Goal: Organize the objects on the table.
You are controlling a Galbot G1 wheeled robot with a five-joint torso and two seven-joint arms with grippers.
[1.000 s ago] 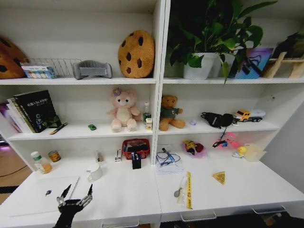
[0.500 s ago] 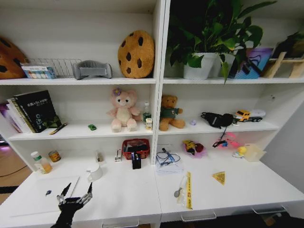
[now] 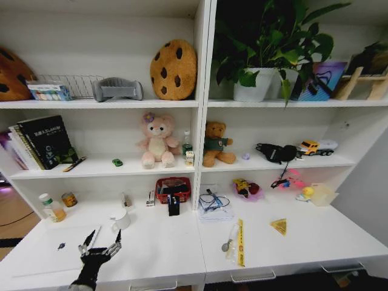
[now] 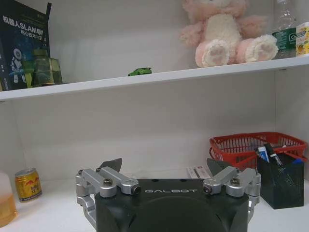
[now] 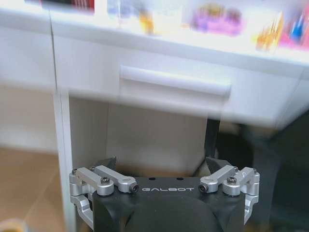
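Observation:
My left gripper [image 3: 103,238] hovers open and empty low over the white table [image 3: 163,248], at the right edge of the slim silver laptop [image 3: 51,251]. In the left wrist view its fingers [image 4: 111,164] are spread, facing the shelf's back wall. A tiny green toy car [image 3: 117,162] [image 4: 140,72] sits on the shelf above. The green-capped jar [image 3: 51,207] stands at the far left of the desk. Pens stick out of a black holder [image 4: 280,181] [image 3: 174,205]. My right gripper [image 5: 161,164] is open, below desk height, facing a drawer handle [image 5: 176,79].
A white mug [image 3: 121,220] stands just beyond the left gripper. A can [image 3: 70,199], a red basket [image 3: 173,189], a yellow ruler [image 3: 240,242] and a yellow triangle [image 3: 279,227] are on the desk. Plush toys and books fill the shelf.
My left gripper has crept a little forward and to the right over the desk, staying open. Nothing on the table has moved.

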